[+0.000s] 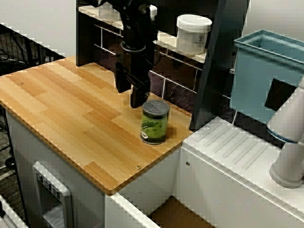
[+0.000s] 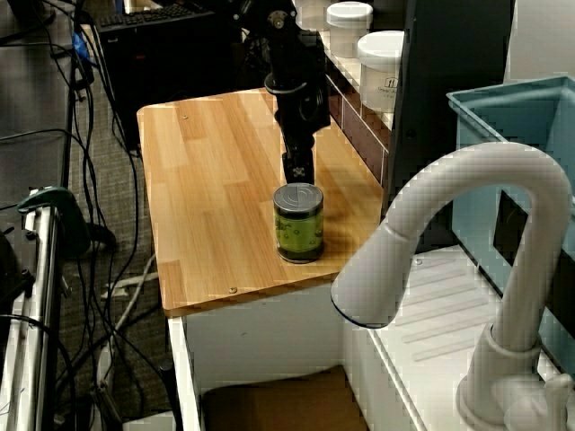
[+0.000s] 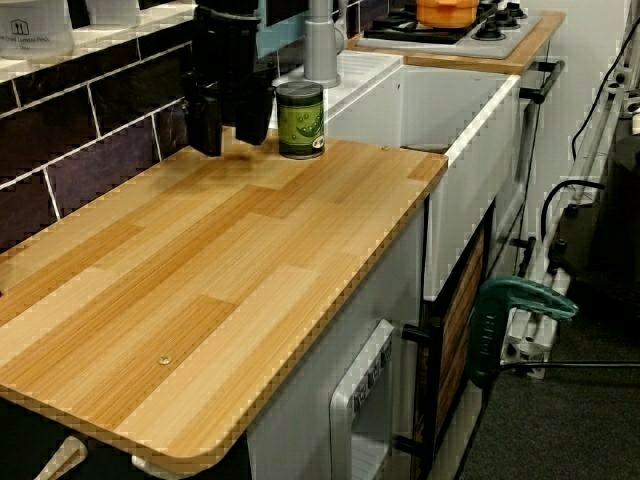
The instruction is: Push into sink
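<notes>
So the green can (image 1: 155,122) is standing upright on the wooden tabletop (image 1: 71,109), close to the corner that sits nearest the sink (image 1: 173,216). That sink is the recessed basin just past the tabletop's edge from the can, white walls with a tan-brown floor peeking out, and the can is not in it, it's fully on the wood. Right behind the can, on the side away from the sink, hangs the black gripper (image 1: 132,92), pointing down with its tips low near the wood. It's just beside the can, and from the side view I honestly can't tell if it's touching or a hair apart. Jaws look spread apart with nothing held between them. Further out from the can there's a dark tiled backsplash (image 1: 178,90) with a shelf carrying a white lidded tub (image 1: 193,33). Past the can on the sink side you get the white ribbed drainboard (image 1: 237,147), a white faucet (image 2: 449,233) arching over it, and a light-blue bin (image 1: 266,71) beyond that. Stovetop with an orange pot (image 3: 450,10) way off past the sink.
</notes>
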